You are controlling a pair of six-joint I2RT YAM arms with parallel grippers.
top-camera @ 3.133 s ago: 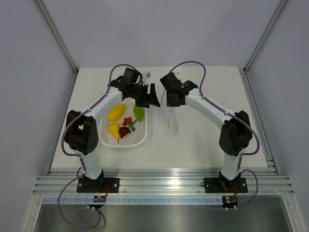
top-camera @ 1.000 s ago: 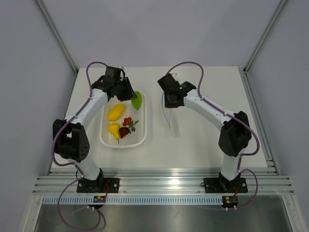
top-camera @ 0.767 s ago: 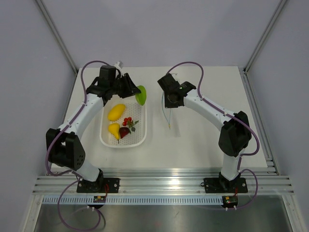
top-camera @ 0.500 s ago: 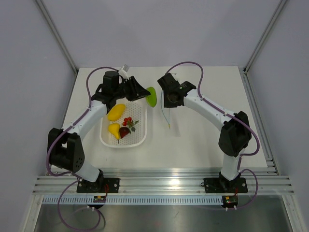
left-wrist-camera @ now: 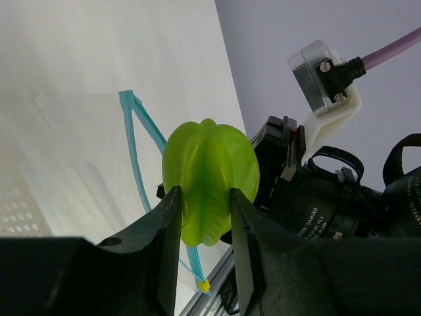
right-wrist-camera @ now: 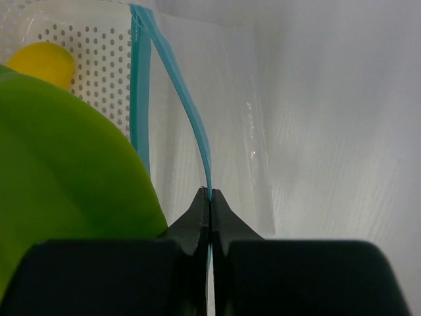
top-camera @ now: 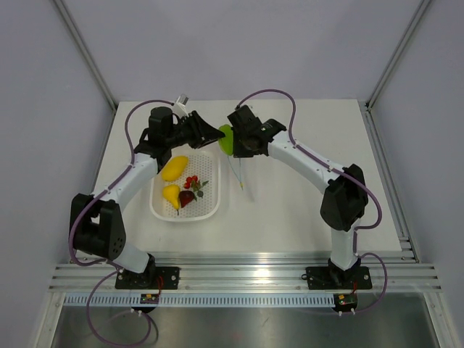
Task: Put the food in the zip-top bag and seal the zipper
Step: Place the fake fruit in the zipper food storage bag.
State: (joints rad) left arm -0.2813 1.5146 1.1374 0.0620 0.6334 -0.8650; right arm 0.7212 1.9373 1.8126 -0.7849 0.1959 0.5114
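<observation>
Two fingers of the left gripper are clamping the green leaf-shaped piece by its sides, holding it in the air just beside the right gripper. The right gripper's fingertips are pinching tight on one strip of the light blue zipper, keeping the mouth of the clear zip-top bag parted. The bag is trailing down to the white table, right of the perforated basket. Two yellow fruits, a dark red fruit and red berries are lying in the basket.
</observation>
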